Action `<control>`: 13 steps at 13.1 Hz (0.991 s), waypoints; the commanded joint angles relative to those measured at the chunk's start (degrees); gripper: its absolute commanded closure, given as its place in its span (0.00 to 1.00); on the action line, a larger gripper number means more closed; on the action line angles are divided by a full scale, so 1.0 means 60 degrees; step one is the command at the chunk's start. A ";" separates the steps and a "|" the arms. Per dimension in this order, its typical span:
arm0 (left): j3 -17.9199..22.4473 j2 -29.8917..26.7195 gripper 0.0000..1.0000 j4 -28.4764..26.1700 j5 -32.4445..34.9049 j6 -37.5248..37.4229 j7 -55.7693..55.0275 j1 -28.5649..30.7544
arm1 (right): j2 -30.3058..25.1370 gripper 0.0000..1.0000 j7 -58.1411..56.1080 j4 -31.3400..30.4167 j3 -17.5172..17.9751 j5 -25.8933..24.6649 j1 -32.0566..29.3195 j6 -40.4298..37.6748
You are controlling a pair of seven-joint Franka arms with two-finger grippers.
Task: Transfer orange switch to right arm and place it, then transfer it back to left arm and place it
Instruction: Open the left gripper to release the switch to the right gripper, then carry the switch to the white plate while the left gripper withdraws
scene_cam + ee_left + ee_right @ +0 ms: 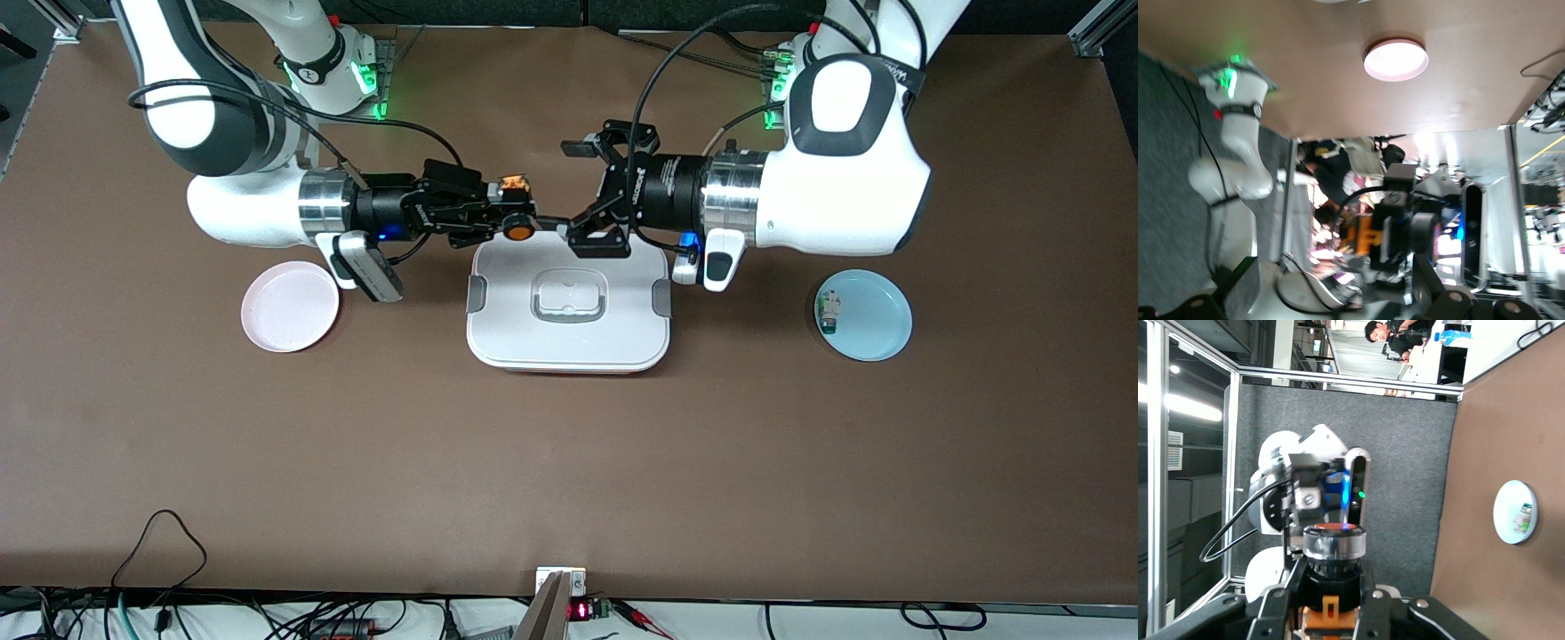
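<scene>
The right gripper clamps the orange switch above the box's edge nearest the robot bases. The left gripper faces it over that edge, jaws spread wide, holding nothing. 2 plates flank the box: pink plate, blue plate carrying a small white-and-green component.

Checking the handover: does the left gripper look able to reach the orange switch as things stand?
Probably yes: the left gripper, open, faces the orange switch held by the right gripper above the box, nothing between them.
</scene>
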 commanded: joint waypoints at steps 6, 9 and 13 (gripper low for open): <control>-0.0069 -0.0684 0.00 0.0077 0.4080 -0.2568 0.5723 -0.0037 | -0.0327 0.74 -0.0146 -0.0040 0.0059 -0.2513 -0.0675 -0.0062; -0.0098 -0.0962 0.00 0.0062 0.5620 -0.3272 0.6798 -0.0082 | -0.0313 0.74 -0.0176 0.0223 0.0059 -0.4607 -0.1261 -0.0047; -0.0522 -0.1358 0.00 0.0062 0.8037 -0.3933 0.8014 -0.0053 | -0.0050 0.74 -0.0481 0.0429 0.0059 -0.8049 -0.2228 -0.0061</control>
